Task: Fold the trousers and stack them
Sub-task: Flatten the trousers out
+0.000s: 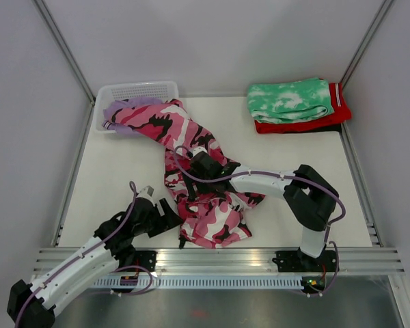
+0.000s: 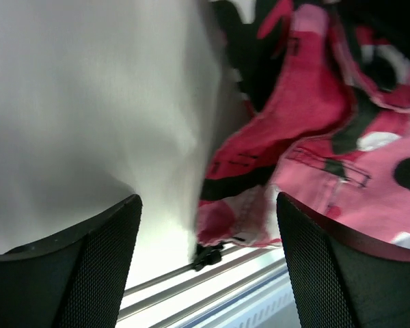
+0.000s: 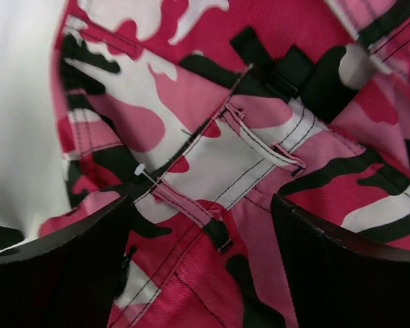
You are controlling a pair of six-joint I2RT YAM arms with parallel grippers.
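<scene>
The pink, white and black camouflage trousers (image 1: 205, 198) lie crumpled from the white basket (image 1: 133, 91) down to the table's near edge. The lilac trousers (image 1: 123, 109) show only as a bit of fabric in the basket, under the camouflage leg. My left gripper (image 1: 172, 217) is open just left of the camouflage hem (image 2: 273, 219), holding nothing. My right gripper (image 1: 195, 167) is open right above the camouflage waistband and belt loops (image 3: 225, 157); I cannot tell if it touches them.
A green-and-white tie-dye folded garment (image 1: 290, 99) lies on a red folded garment (image 1: 307, 123) at the back right. An aluminium rail (image 1: 219, 258) runs along the near table edge and shows in the left wrist view (image 2: 212, 273).
</scene>
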